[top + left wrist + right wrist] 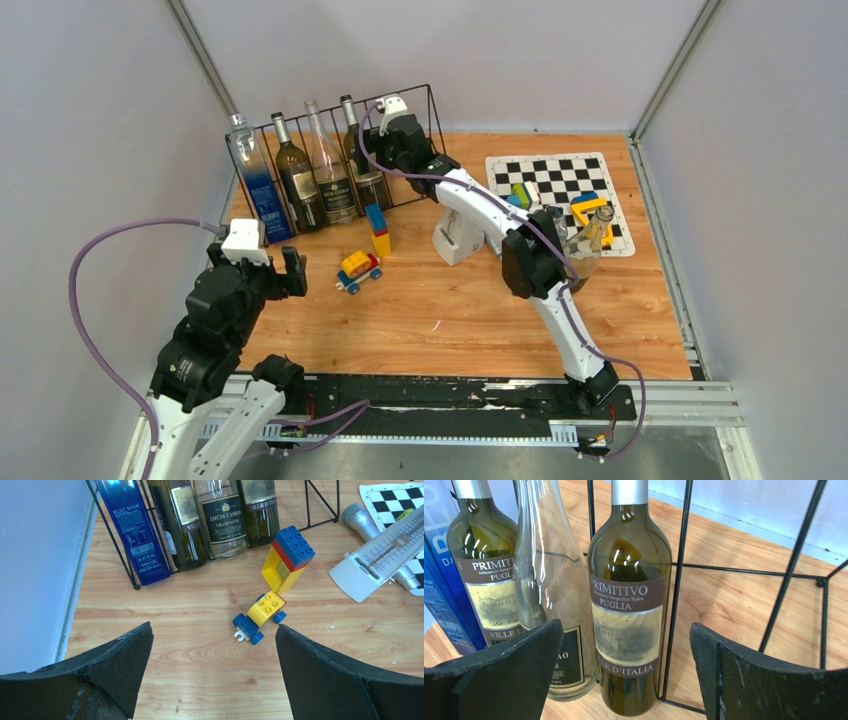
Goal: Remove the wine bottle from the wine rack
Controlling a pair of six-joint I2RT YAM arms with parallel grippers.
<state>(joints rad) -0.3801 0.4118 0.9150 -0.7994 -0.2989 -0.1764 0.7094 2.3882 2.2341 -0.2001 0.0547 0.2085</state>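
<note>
Bench (450,320): wooden, with the rack standing along its far left part.
Wine rack (676,582): black wire frame with four bottles standing upright in its slots.
Right arm: stretched out to the rack, and much the nearer arm to the bottles.
Left arm: well apart from the rack, hanging over the bench with a toy car (260,615) ahead of it.
Wine bottle (629,610): green glass with a "Primitivo Puglia" label, the rightmost of the four. It lies straight ahead of the right fingers (519,670) and is centred in the gap between them. Its long axis is upright, square to the line from one finger to the other.
Neighbours: a clear bottle (544,580) stands just beside it on the left-finger side, and a wire divider just beside it on the other.
Right fingers: spread wide and gripping nothing; the tips appear to stop short of the glass.
Left fingers (100,670): spread wide and gripping nothing.
Coming move, as judged: push straight forward to straddle the body, close, then lift along the upright axis. The narrow space beside the clear bottle and the divider in line with the other finger look like the tight spots.
</note>
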